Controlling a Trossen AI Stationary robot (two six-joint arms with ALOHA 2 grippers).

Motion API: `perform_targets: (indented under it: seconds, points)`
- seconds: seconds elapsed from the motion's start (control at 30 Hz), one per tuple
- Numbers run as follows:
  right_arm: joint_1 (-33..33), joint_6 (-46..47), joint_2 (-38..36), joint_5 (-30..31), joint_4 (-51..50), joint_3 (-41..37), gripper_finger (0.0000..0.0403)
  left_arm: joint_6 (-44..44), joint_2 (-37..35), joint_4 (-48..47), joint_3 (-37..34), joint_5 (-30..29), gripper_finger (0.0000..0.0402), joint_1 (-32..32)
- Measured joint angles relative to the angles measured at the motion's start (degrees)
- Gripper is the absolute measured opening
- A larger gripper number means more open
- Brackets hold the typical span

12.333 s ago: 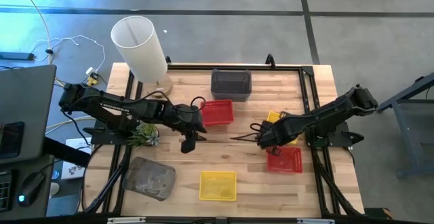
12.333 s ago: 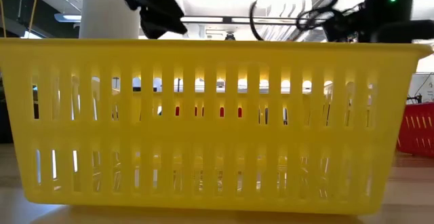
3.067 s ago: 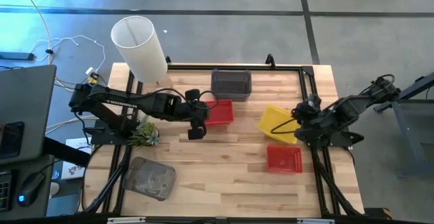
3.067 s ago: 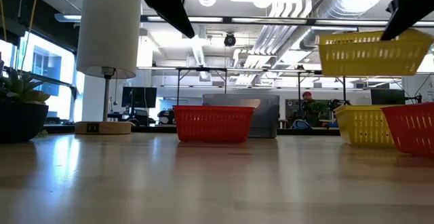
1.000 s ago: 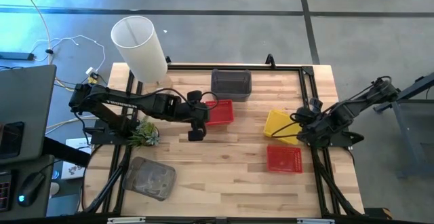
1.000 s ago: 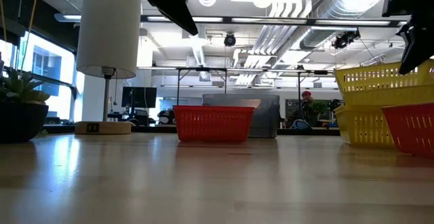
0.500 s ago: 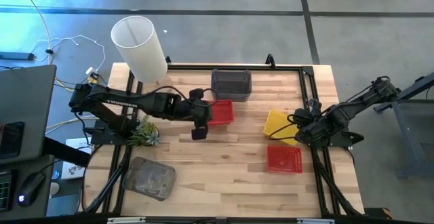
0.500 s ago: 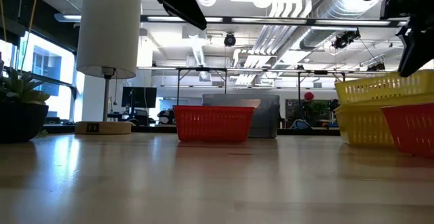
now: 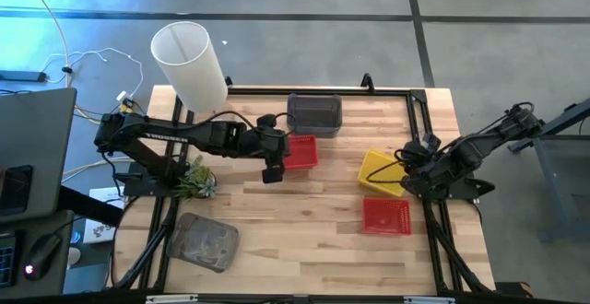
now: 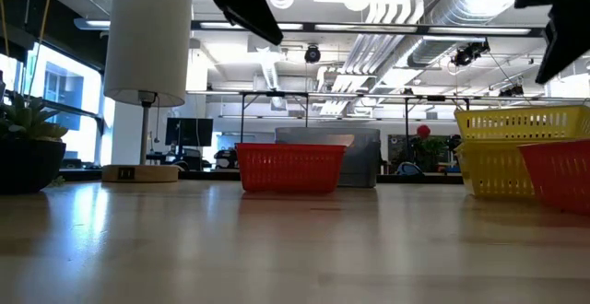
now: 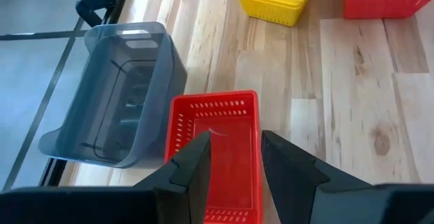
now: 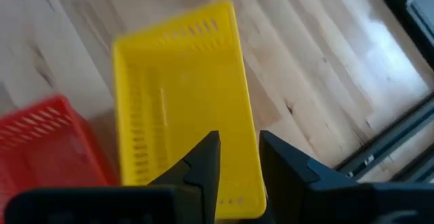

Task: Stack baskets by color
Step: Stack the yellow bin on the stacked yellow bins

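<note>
Two yellow baskets (image 9: 381, 173) stand nested at the right, the upper one resting in the lower (image 10: 516, 147). My right gripper (image 12: 239, 142) hangs open just above the stack's right end (image 9: 404, 169), clear of it in the low view (image 10: 562, 32). A red basket (image 9: 297, 152) stands mid-table beside a dark grey basket (image 9: 314, 113). My left gripper (image 9: 272, 170) is open above the red basket's near end (image 11: 217, 149), with nothing between its fingers. A second red basket (image 9: 385, 216) stands nearer, by the yellow stack.
A tall white cylinder on a wooden base (image 9: 189, 64) stands at the far left corner, and a green leafy clump (image 9: 194, 182) at the left edge. Another grey basket (image 9: 205, 241) lies at the near left. Bare wood (image 9: 304, 221) fills the near middle.
My right gripper has let go of the upper yellow basket and risen clear of it. That basket, tilted a second ago, has sunk level into the yellow basket beneath.
</note>
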Motion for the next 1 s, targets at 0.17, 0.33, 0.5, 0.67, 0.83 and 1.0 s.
perform_targets:
  seconds: [0.17,0.33,0.5,0.67,0.83,1.0]
  points:
    - [-0.06,0.01,0.69,2.75,0.19,3.7,0.009,0.8,0.0,0.02,0.0,-0.22,0.0117,0.64]
    - [-2.22,-0.13,3.73,3.07,0.17,5.96,0.009,1.5,0.0,0.02,0.0,-0.42,0.0117,0.78]
    - [-6.35,-3.19,8.09,2.12,-0.31,7.42,0.009,2.31,0.0,0.02,0.0,-0.27,0.0117,0.75]
    - [-11.2,-6.31,11.98,1.33,-0.87,8.06,0.009,2.31,0.0,0.01,0.0,-0.25,0.0117,0.77]
    - [-15.49,-8.75,15.17,-3.98,-0.89,8.06,0.0091,2.32,0.0,0.0,0.0,-0.22,0.0117,0.75]
    - [-17.91,-9.54,17.34,-6.0,-0.68,8.06,0.0113,2.33,0.0,0.0,-0.02,-0.22,0.0117,0.75]
